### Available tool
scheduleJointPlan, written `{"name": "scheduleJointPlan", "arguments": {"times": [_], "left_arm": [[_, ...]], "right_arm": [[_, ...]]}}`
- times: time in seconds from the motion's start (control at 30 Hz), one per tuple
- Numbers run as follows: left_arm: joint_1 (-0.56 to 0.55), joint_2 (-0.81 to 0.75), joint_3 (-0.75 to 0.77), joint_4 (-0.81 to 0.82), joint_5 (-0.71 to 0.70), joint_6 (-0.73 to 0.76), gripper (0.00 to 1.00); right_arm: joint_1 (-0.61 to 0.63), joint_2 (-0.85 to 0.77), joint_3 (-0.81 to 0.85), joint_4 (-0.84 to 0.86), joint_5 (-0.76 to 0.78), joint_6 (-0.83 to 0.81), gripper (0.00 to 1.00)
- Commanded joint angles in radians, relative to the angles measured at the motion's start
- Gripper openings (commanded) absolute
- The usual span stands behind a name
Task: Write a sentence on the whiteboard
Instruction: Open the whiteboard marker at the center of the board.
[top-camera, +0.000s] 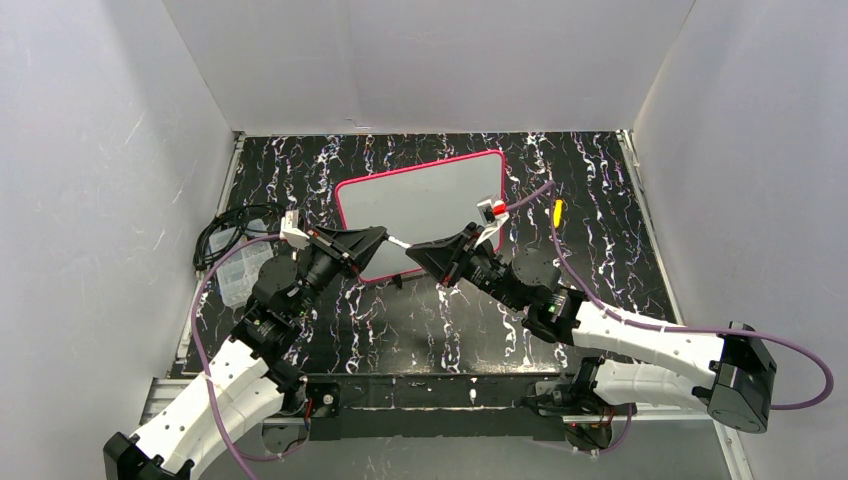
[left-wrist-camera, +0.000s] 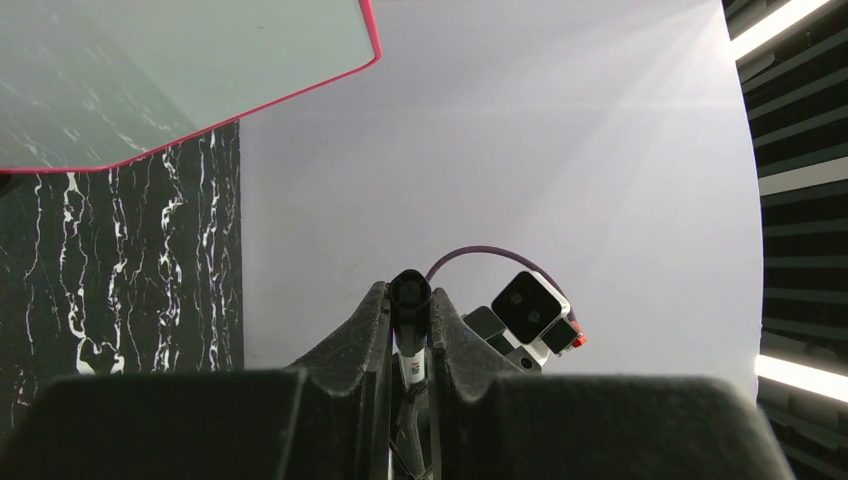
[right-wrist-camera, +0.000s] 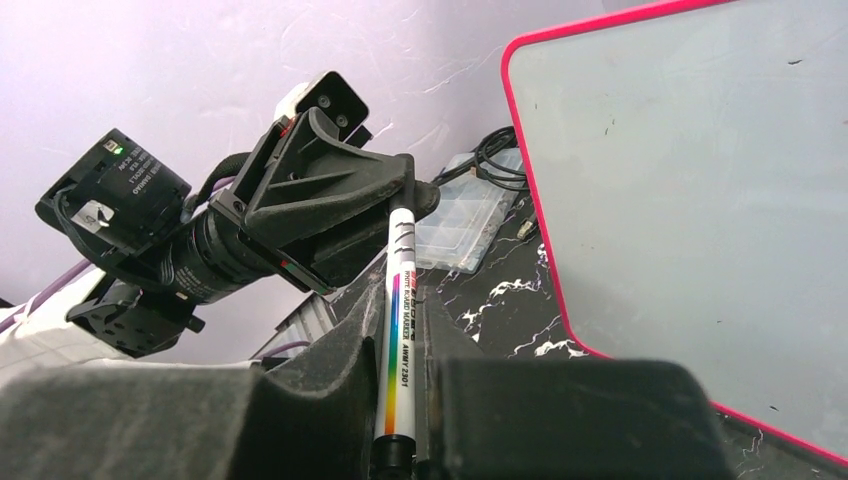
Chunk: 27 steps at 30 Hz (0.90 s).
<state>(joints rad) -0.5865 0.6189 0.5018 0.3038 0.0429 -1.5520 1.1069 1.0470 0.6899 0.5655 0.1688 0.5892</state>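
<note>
The whiteboard (top-camera: 425, 195) stands at a slant on the table (top-camera: 590, 200), beyond both grippers. Its near pink-red edge passes under their fingertips. Its grey-white face shows only a few tiny dark specks. From the right wrist camera it spreads out to the right of that gripper's fingers.

A white marker (right-wrist-camera: 403, 310) with a rainbow stripe is held level between the two grippers, above the board's near edge. The right gripper (top-camera: 413, 250) is closed on the marker's barrel, with a finger pressed against each side. The left gripper (top-camera: 384, 236) faces it tip to tip and is clamped tight on the marker's other, black end.

Out beyond the left gripper's far side, a clear plastic box (top-camera: 235, 280) and a coil of black cables (top-camera: 225, 232) sit by the table's edge.
</note>
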Motion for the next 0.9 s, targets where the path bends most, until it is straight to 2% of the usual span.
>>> {"name": "scheduleJointPlan", "arguments": {"times": [0.0,0.27,0.87], "left_arm": [[-0.005,-0.008,-0.006,0.009,-0.022,0.007,0.00],[-0.004,-0.050,-0.034,0.009,-0.119,-0.002,0.00],[-0.003,-0.067,-0.026,0.009,-0.242,0.000,0.00]], "right_arm": [[0.004,-0.030,0.023,0.090,0.011,-0.022,0.01],[0.004,-0.072,-0.006,0.076,0.016,-0.047,0.01],[0.004,-0.203,-0.032,-0.094,-0.004,-0.100,0.01]]}}
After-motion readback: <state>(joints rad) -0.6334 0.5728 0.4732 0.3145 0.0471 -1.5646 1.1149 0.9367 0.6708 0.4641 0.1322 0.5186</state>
